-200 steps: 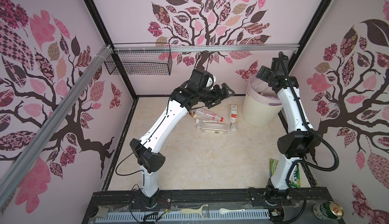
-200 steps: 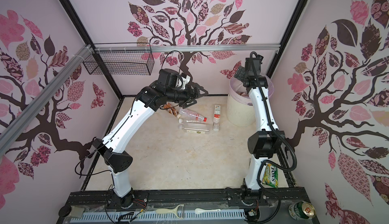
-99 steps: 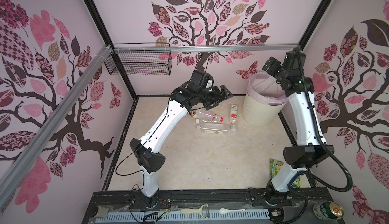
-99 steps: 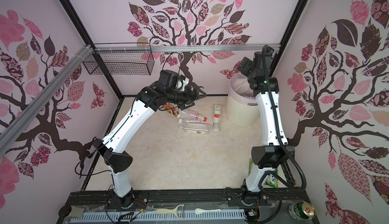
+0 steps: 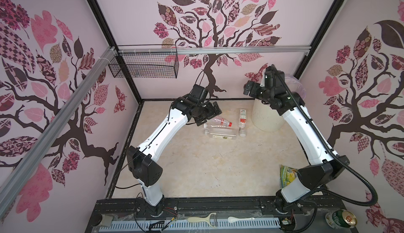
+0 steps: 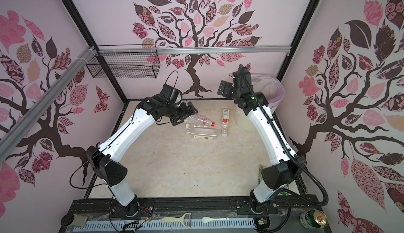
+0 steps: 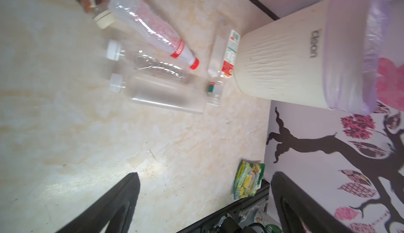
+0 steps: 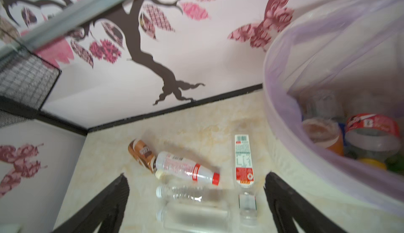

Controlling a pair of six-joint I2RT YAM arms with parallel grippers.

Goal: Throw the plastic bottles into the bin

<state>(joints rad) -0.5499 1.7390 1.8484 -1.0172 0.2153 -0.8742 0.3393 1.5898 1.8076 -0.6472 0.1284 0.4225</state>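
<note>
We're looking into a robot test cell, a lab rig. Black frame posts (image 5: pixel 97 13) box in panel walls (image 5: pixel 131 13) papered with pink tree decals. An aluminium rail (image 5: pixel 240 50) carries a wire basket (image 5: pixel 144 68). The left arm (image 5: pixel 161 133) and right arm (image 5: pixel 306 133) stand on a black base track (image 5: pixel 207 204) along the near edge of the marble-look desk (image 5: pixel 207 166), with a slotted cable duct (image 5: pixel 240 223) just in front.

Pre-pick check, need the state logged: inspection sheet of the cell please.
Surface: beige tabletop, no spill seen.
Job's things: five plastic bottles lie beside the bin; further bottles inside it.
Clutter: snack bag by the right arm base; can, peeler, spoon along the front edge.
Grippers: left gripper open, empty, above the bottles; right gripper open, empty, raised near the bin.
Cables: black hose loops off the right arm; thin cable near the left gripper.
Surroundings: tree-patterned walls; wire basket on the back wall.
</note>
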